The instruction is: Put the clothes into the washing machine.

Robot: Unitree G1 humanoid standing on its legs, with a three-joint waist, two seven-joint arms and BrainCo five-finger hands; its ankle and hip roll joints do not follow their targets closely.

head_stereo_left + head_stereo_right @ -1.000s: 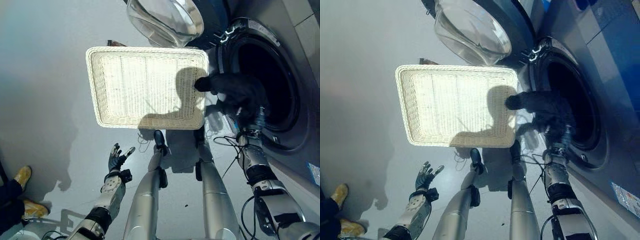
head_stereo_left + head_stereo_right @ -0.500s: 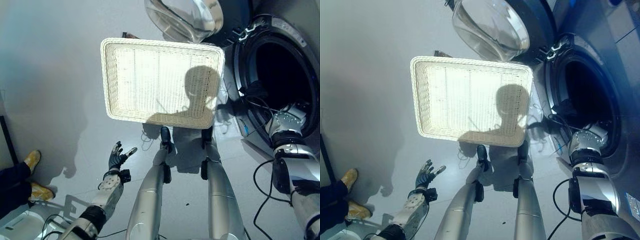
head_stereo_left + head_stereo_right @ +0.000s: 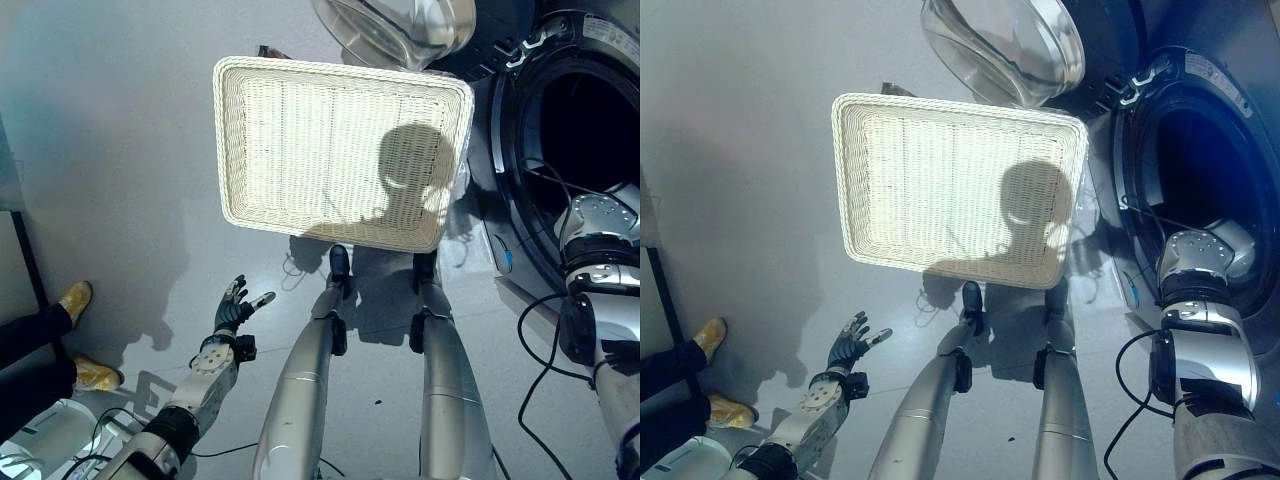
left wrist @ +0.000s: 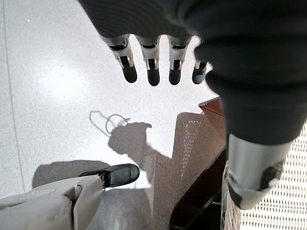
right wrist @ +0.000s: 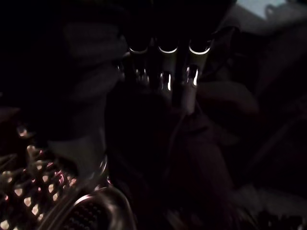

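The white wicker basket (image 3: 226, 150) stands on a dark stand with nothing in it. To its right is the washing machine's dark round opening (image 3: 590, 110), and my right arm (image 3: 598, 228) reaches into it. In the right wrist view, my right hand (image 5: 165, 72) is inside the dim drum, against a dark heap of clothes (image 5: 196, 163). The drum's perforated metal wall (image 5: 29, 203) glints beside it. My left hand (image 3: 236, 308) hangs low at the left over the floor, with straight, spread fingers (image 4: 152, 62) that hold nothing.
The machine's glass door (image 3: 400, 25) stands swung open behind the basket. A person's dark leg and yellow shoes (image 3: 76, 300) are at the far left. A dark stand (image 4: 201, 201) shows under the basket's corner.
My right hand carried the dark clothes from the drum's mouth deep into the drum. The camera has shifted. The left hand has stayed in place.
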